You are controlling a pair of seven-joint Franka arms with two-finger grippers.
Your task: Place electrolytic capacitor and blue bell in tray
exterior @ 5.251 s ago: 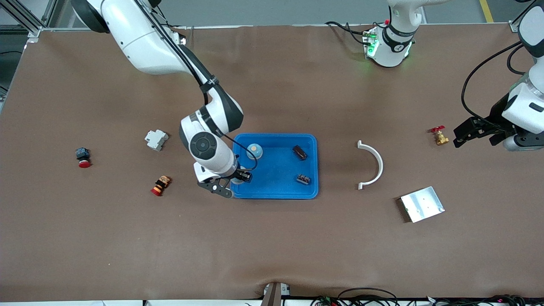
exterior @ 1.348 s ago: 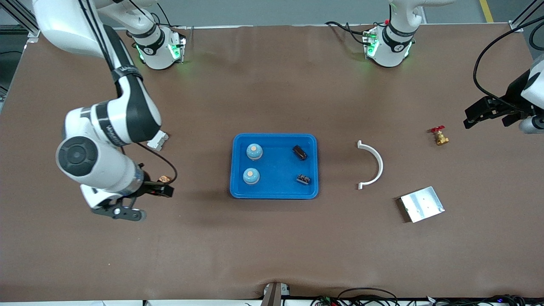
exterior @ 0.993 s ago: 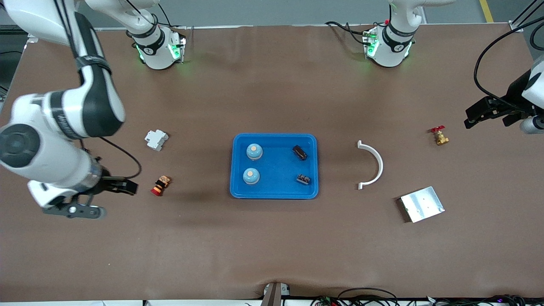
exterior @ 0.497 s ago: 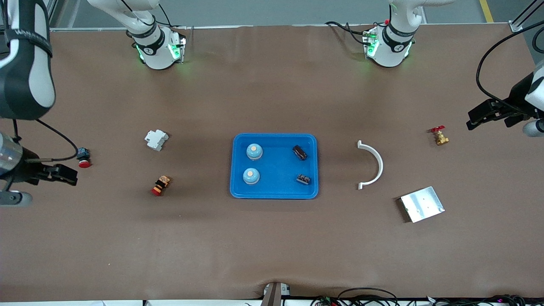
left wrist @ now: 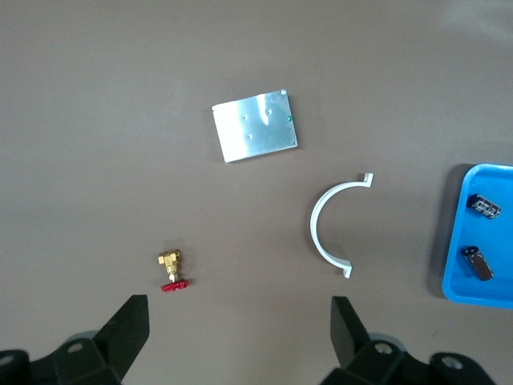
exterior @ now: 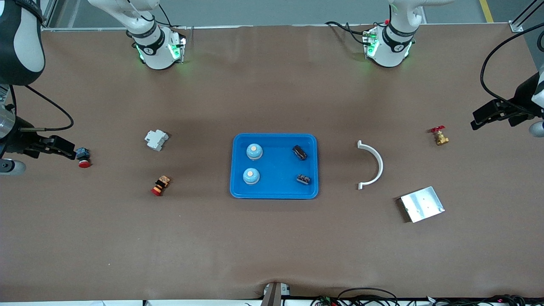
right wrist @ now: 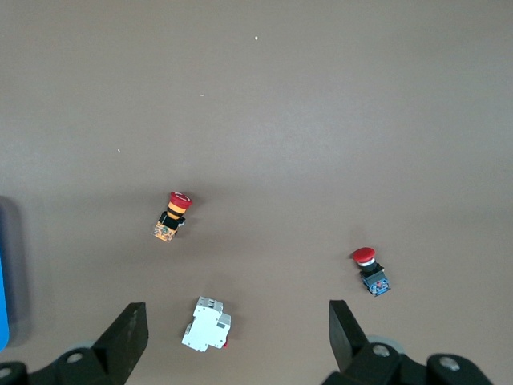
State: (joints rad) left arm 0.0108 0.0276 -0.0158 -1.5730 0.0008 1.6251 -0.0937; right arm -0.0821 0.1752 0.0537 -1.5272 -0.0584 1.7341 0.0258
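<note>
Right gripper (exterior: 63, 146) is seen high over the right arm's end of the table, well apart from the tray (exterior: 274, 193), above the blue-bodied red pushbutton (exterior: 83, 156); fingers are spread wide, nothing is held. Between it and the tray, a white breaker block (exterior: 156, 139) and an orange-and-red emergency button (exterior: 160, 185) are lying, the breaker farther from the front camera than the tray's near rim, the button level with that rim.

In the tray, two blue bells (exterior: 254, 151) (exterior: 250, 176) are sitting toward the right arm's end, apart from each other. Two dark capacitors (exterior: 299, 152) (exterior: 303, 179) are lying toward the left arm's end, each near the rim. All four are inside the rim, so the task is judged done or nearly so.

Past the tray toward the left arm's end, a white half-ring clamp (exterior: 373, 165), a brass valve with a red handle (exterior: 440, 136) and a silver plate (exterior: 421, 204) are found, the plate nearest the front camera. Left gripper (exterior: 495, 115) is hanging over the table edge well apart from the tray, near the valve, fingers spread, empty.

Risks: with both grippers parked over distractors, a wrong pick such as the valve or pushbutton could be made if another cycle is triggered. A low return pass over the tray could clip a bell or nudge a capacitor against the rim.
</note>
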